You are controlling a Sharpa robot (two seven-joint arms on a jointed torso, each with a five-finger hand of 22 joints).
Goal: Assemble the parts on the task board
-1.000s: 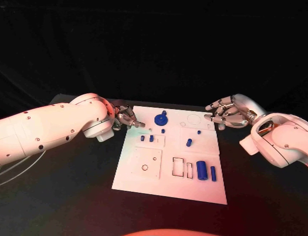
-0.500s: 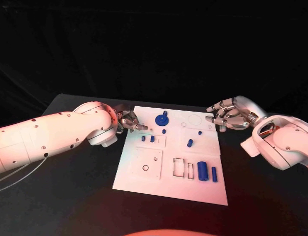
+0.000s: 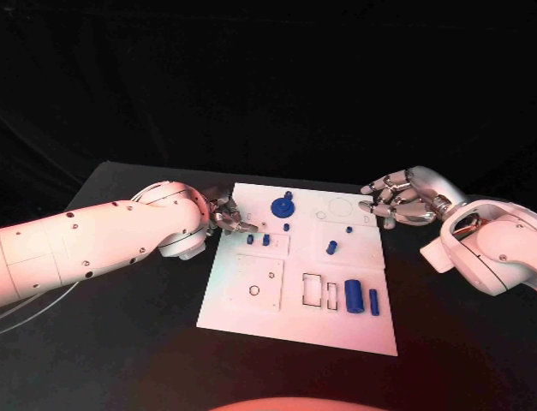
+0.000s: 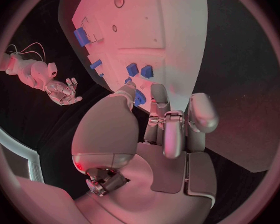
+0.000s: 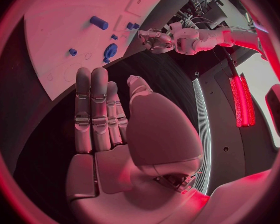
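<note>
On the task board (image 3: 295, 318), several parts (image 3: 352, 295)

You are looking at the task board (image 3: 295, 318), a white rectangular plate lying flat in the middle of the head view, its long side running toward the bottom of the frame. Near its upper edge a round blue gear-like part (image 3: 281, 207) is sitting. Below it two small blue parts (image 3: 259, 241) are standing side by side, with a slanted blue peg (image 3: 330, 247) to their right. Toward the lower right a blue block (image 3: 352, 296) and a slimmer blue bar (image 3: 373, 300) are resting beside empty rectangular slots (image 3: 310, 290).
</note>
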